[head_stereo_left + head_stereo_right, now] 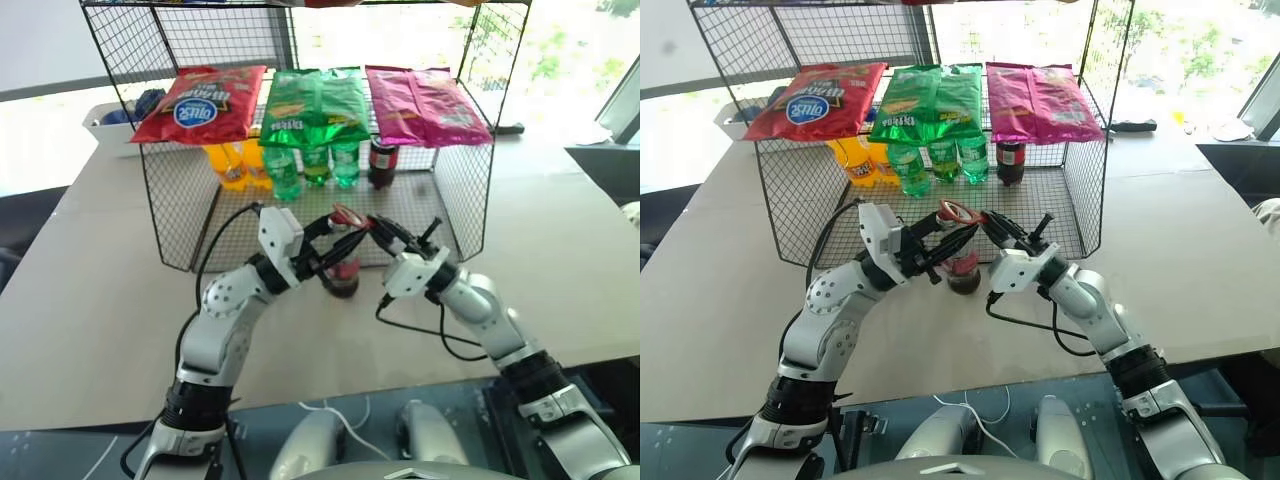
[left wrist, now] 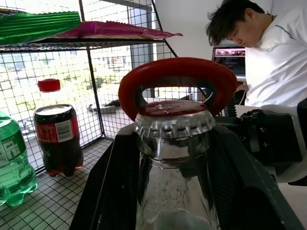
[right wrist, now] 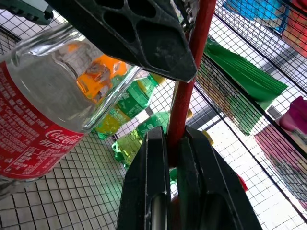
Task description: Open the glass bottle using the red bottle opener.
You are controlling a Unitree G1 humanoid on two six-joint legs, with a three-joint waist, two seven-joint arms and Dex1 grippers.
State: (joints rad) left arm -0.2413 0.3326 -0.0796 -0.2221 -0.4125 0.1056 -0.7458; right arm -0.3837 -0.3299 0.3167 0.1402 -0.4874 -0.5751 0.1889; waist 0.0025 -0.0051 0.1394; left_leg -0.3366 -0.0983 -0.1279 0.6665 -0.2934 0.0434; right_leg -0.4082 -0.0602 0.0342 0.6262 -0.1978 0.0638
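I'm looking over a wide beige desk [image 1: 90, 300] carrying a black wire-mesh rack [image 1: 170, 215], with red, green and pink snack bags [image 1: 315, 100] on its shelf and soda bottles [image 1: 300, 165] beneath. Bright daylight floods through the windows [image 1: 1180, 40] behind. Beyond the rack, a person [image 2: 268, 62] in white sits by a lit screen [image 2: 229, 58].

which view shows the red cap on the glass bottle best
The left wrist view: the crown cap sits close up, the red bottle opener ringed over it. Both eye views show the cap only as a tiny spot; the right wrist view shows the bottle's side instead.
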